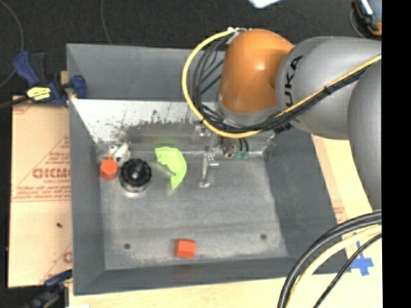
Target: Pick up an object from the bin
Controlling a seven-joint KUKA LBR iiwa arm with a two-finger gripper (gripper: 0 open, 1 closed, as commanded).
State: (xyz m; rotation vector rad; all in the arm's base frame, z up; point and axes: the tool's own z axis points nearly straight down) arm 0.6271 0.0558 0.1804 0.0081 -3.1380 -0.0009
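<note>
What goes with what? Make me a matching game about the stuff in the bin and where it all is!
Things:
1. green curved piece
2. black round knob
3. orange cube
4. claw

Places:
A. alone, near the front wall of the bin
B. just right of the green curved piece
C. on the left side, beside a small orange bit
D. between the black round knob and the claw

Pairs: 1-D, 2-C, 3-A, 4-B
</note>
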